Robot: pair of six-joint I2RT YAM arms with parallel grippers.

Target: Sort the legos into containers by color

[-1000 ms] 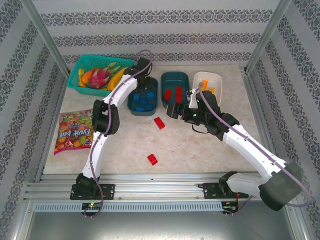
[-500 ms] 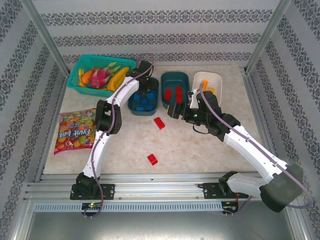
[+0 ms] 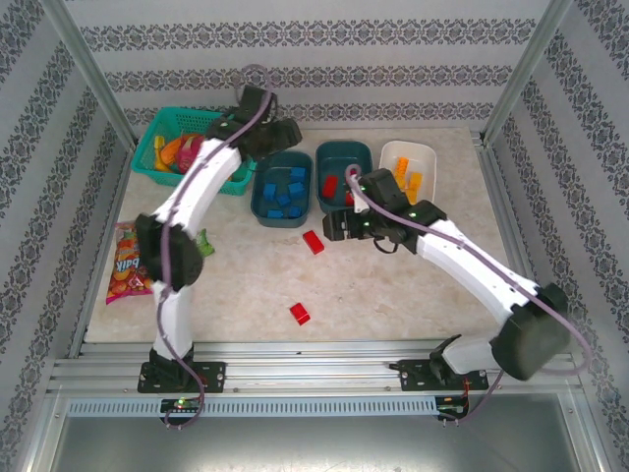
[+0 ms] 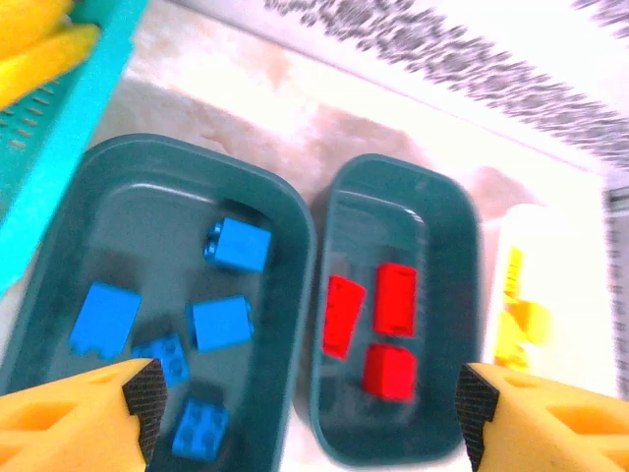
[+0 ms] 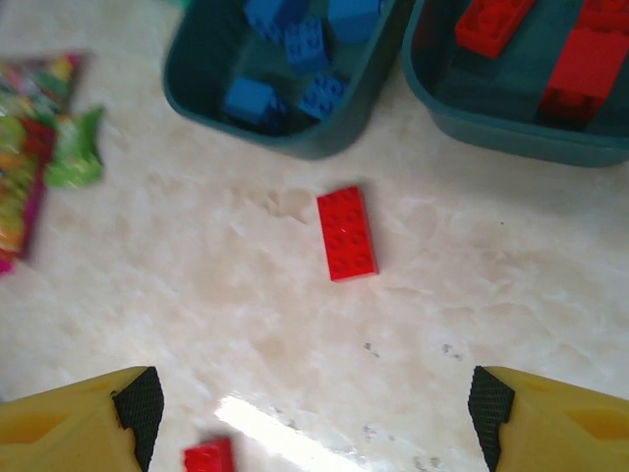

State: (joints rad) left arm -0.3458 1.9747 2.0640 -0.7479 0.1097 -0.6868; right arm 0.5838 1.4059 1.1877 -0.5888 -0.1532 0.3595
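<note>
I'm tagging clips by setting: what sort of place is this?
Likely a robot lab cell, not a home: aluminium frame posts, wallpaper-printed panels as walls, and a marble-look table fenced in by them.

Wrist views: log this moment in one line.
left gripper: open | right gripper: open, near loose red brick | second red brick: unsorted | left teal tub: blue bricks | middle teal tub: red bricks
</note>
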